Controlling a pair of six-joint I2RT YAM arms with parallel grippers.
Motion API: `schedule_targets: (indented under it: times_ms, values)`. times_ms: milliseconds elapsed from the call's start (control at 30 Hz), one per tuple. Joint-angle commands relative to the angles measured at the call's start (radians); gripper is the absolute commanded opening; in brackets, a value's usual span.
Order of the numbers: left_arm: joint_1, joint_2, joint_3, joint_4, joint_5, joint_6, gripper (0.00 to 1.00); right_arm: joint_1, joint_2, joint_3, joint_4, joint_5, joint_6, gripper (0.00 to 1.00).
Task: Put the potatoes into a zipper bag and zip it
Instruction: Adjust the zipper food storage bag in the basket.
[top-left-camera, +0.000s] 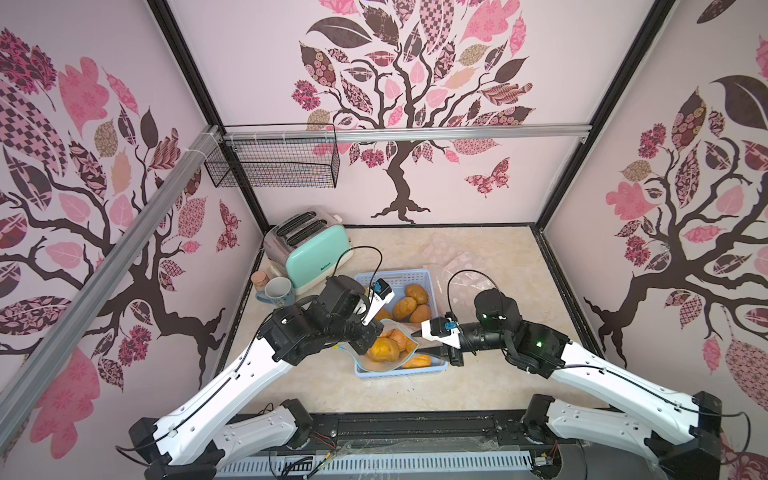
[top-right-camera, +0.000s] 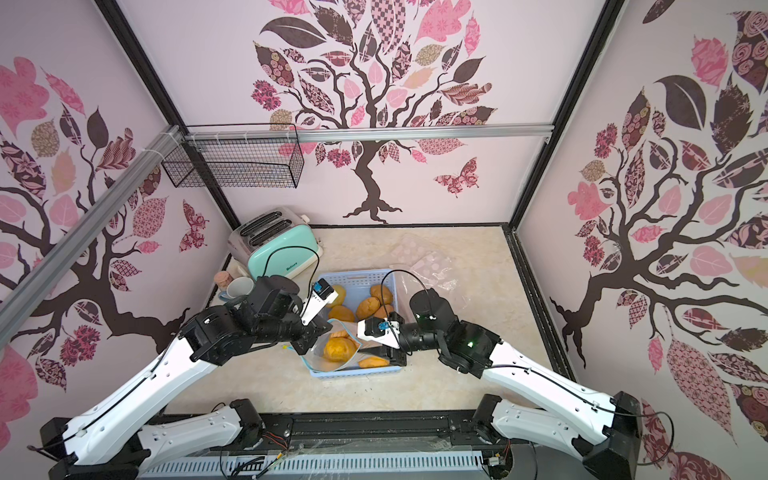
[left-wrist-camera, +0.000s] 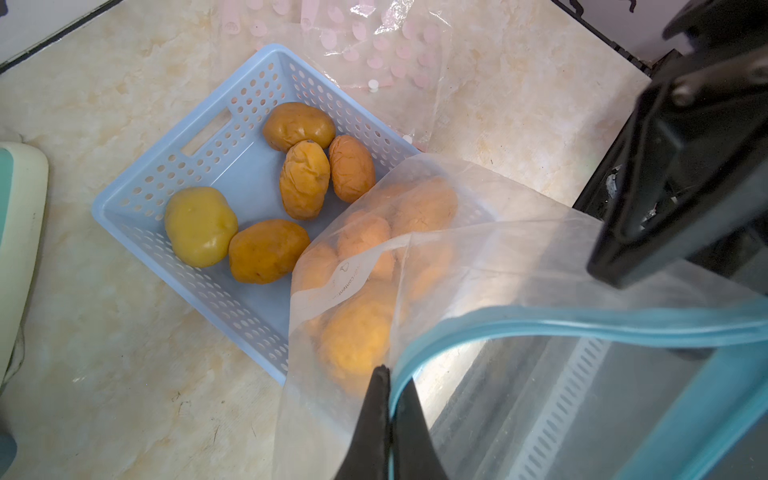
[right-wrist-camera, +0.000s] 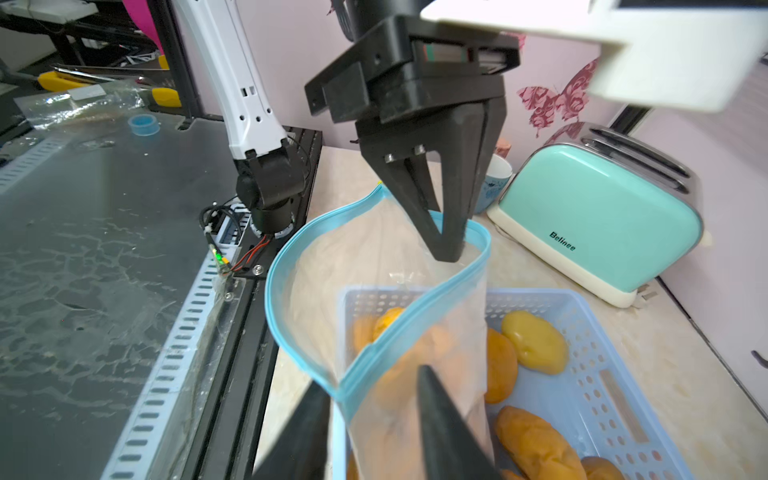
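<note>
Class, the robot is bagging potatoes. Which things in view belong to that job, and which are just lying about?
Belong to the job:
wrinkled orange-tan potatoes
clear plastic zipper bag with blue zip strip
pale blue perforated plastic basket
left claw, shut on the bag's rim
right claw

Just lying about:
mint-green toaster
white mug with blue pattern
black wire wall basket
spare clear pink-dotted bags

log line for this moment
left gripper: shut on zipper bag rim | right gripper: open astride rim | potatoes: some bagged, rest in basket
</note>
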Motion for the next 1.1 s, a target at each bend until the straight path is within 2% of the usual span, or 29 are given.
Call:
schedule_targets:
  times_ms: [0, 33, 100, 200, 333, 433, 633, 733, 767, 833, 900, 1067]
  values:
    - [-0.003, -0.033, -0.010, 0.024, -0.065, -0.026, 0.18, 0.003, -0.047, -0.034, 0.086, 0.052, 0.054, 0.05]
    - [-0.002, -0.046, -0.008, 0.031, -0.077, -0.033, 0.25, 0.003, -0.064, -0.051, 0.110, 0.083, 0.074, 0.00]
    - [-0.003, -0.078, -0.004, 0.044, -0.087, -0.044, 0.41, -0.002, -0.108, -0.093, 0.149, 0.139, 0.104, 0.00]
    - [0.000, -0.122, -0.003, 0.046, -0.096, -0.053, 0.52, -0.035, -0.156, -0.136, 0.173, 0.160, 0.141, 0.00]
    - [0.000, -0.212, -0.033, 0.043, -0.112, -0.037, 0.56, -0.143, -0.222, -0.213, 0.257, 0.130, 0.264, 0.00]
    - [-0.001, -0.309, -0.120, 0.069, -0.136, 0.021, 0.57, -0.204, -0.268, -0.281, 0.357, 0.126, 0.341, 0.00]
    - [-0.001, -0.564, -0.348, 0.191, -0.125, 0.127, 0.64, -0.215, -0.283, -0.310, 0.374, 0.138, 0.350, 0.00]
    - [0.000, -0.660, -0.426, 0.223, -0.235, 0.192, 0.77, -0.216, -0.293, -0.317, 0.374, 0.122, 0.343, 0.00]
    - [0.000, -0.680, -0.452, 0.225, -0.252, 0.221, 0.77, -0.216, -0.299, -0.320, 0.375, 0.122, 0.344, 0.00]
    - [-0.001, -0.701, -0.486, 0.218, -0.276, 0.274, 0.77, -0.216, -0.305, -0.321, 0.373, 0.121, 0.346, 0.00]
    - [-0.001, -0.702, -0.505, 0.240, -0.356, 0.281, 0.77, -0.218, -0.311, -0.318, 0.367, 0.097, 0.349, 0.00]
    - [0.000, -0.639, -0.513, 0.277, -0.456, 0.318, 0.76, -0.217, -0.325, -0.312, 0.365, 0.000, 0.350, 0.00]
